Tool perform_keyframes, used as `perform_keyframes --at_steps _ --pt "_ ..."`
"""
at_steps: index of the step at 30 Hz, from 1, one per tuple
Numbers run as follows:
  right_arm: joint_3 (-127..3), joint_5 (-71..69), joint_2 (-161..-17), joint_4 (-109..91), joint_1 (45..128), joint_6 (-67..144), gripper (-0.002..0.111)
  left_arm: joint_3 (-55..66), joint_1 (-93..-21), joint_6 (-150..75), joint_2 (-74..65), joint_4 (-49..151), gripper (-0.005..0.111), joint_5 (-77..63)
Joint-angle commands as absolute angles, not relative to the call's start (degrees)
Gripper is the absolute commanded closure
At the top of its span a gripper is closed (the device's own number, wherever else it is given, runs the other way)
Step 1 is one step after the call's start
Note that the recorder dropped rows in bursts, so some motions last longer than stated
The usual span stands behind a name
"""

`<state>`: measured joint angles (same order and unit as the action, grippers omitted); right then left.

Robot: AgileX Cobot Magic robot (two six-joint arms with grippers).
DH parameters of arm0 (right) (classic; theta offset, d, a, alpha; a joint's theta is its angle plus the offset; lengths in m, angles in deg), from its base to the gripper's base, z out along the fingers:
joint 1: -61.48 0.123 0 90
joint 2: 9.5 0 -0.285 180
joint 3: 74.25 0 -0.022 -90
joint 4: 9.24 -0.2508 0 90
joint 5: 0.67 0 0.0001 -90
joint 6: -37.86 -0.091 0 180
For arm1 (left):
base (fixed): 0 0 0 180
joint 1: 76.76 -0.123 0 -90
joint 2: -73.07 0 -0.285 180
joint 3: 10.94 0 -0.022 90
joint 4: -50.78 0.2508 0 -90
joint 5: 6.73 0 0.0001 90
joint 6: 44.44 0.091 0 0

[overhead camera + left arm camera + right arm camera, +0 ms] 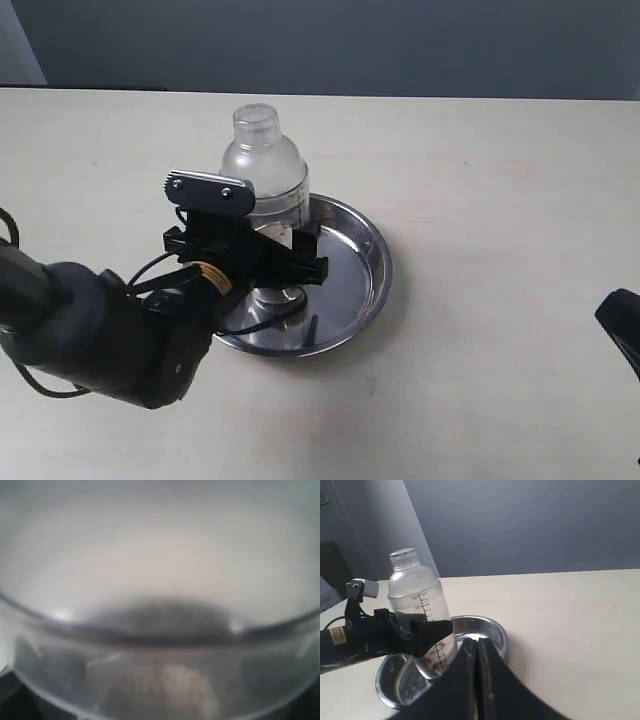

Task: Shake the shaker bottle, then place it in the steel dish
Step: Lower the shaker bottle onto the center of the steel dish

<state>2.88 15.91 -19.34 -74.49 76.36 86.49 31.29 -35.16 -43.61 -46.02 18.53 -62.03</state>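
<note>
- I see my left end effector (265,255) pinching the bottle (262,160) at mid-body, upright within the dish (362,270).
- My right end effector (476,680) is pressed together, well apart.

One shaker bottle (262,165), one steel dish (355,270), one table (500,180).

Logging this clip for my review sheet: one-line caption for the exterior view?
Left end effector clamps the upright shaker bottle over the steel dish on a pale table.

Pale table (480,150), dark grey wall (350,40)
</note>
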Motion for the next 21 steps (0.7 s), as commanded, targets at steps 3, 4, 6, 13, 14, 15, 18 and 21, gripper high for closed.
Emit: perform_keyframes --at_steps 3,4,6,13,14,15,18,21 --pt "3.0 15.5 -19.1 -74.7 76.3 86.7 0.109 30.3 -34.9 -44.4 -47.7 19.7 0.107 -65.7" --pt "3.0 15.5 -19.1 -74.7 76.3 86.7 0.109 30.3 -34.9 -44.4 -47.7 20.2 0.107 -65.7" --pt "3.0 15.5 -19.1 -74.7 76.3 86.7 0.109 30.3 -34.9 -44.4 -47.7 21.1 0.107 -65.7" --pt "3.0 15.5 -19.1 -74.7 76.3 86.7 0.109 30.3 -34.9 -44.1 -47.6 21.0 0.084 -64.5" --pt "3.0 15.5 -19.1 -74.7 76.3 86.7 0.109 30.3 -34.9 -44.1 -47.6 20.8 0.075 -64.7" --pt "3.0 15.5 -19.1 -74.7 76.3 86.7 0.109 30.3 -34.9 -44.4 -47.5 20.6 0.067 -64.8" --pt "3.0 15.5 -19.1 -74.7 76.3 86.7 0.109 30.3 -34.9 -44.4 -47.3 19.3 0.043 -64.9" --pt "3.0 15.5 -19.1 -74.7 76.3 86.7 0.109 30.3 -34.9 -44.4 -46.5 18.8 0.022 -64.3"
